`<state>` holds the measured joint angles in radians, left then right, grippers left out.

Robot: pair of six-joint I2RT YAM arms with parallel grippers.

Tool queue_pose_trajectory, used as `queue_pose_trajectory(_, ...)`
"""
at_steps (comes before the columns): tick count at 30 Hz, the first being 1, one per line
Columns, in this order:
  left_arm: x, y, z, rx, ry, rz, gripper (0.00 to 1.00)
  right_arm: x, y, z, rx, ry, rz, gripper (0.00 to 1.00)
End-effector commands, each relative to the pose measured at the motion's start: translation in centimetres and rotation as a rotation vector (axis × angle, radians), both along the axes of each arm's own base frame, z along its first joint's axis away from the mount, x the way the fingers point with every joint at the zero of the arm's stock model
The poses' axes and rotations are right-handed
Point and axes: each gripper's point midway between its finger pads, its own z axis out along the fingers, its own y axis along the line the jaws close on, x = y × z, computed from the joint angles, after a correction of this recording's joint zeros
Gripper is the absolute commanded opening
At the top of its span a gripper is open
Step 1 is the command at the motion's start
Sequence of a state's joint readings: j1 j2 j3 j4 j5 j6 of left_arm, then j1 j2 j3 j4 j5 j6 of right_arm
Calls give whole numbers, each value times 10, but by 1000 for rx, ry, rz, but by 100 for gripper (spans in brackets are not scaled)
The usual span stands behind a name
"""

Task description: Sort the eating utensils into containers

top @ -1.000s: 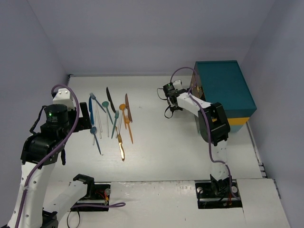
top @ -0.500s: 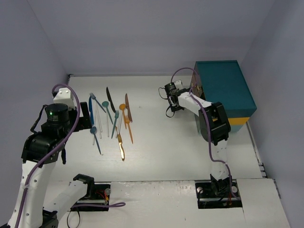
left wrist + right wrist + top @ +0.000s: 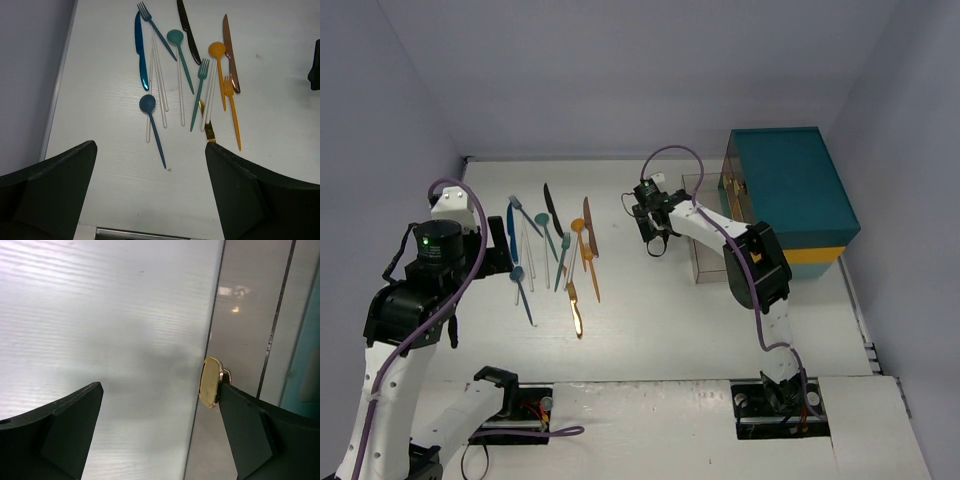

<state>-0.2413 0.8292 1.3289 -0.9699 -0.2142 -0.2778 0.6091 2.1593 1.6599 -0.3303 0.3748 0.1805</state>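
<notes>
Left gripper (image 3: pixel 150 148) empty, jaws wide, hovering over plastic utensils (image 3: pixel 188 80) at table's 9 o'clock, looks staged for a pick. Right gripper (image 3: pixel 161 390) spread, empty; clear drawer box (image 3: pixel 710 265) gold pull (image 3: pixel 210 382) at its 3 o'clock, already pulling the drawer open.

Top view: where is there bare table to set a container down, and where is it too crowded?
Widest free patch: the near table, in front of the utensils and the clear container. A narrower bare lane runs between the utensils and the right gripper. Crowded: the utensil spread, and the right side where the container sits by the teal chest.
</notes>
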Motion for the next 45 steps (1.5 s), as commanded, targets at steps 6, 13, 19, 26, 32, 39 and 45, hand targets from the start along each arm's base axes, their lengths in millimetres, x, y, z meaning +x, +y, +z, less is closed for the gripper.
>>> queue_pose_trajectory(6, 4, 0, 9, 12, -37, -4, 88, 2, 42, 74, 149, -147, 19, 100)
queue_pose_trajectory(13, 6, -4, 8, -3, -31, -12, 88, 6, 24, 126, 79, -276, -7, 100)
queue_pose_trajectory(19, 8, -7, 6, -13, -20, -21, 88, 5, 15, 121, -2, -282, -22, 100)
queue_pose_trajectory(26, 6, -8, 8, -30, -23, -22, 88, 3, -10, 94, 39, -208, -98, 100)
queue_pose_trajectory(32, 5, -9, 6, -35, -15, -23, 88, 0, -18, 69, 148, -93, -90, 100)
queue_pose_trajectory(39, 8, -12, 4, -46, -3, -26, 88, -6, 9, 46, 248, 3, -48, 100)
queue_pose_trajectory(45, 6, -13, -2, -53, 22, -22, 88, 0, 34, 46, 305, 12, -24, 99)
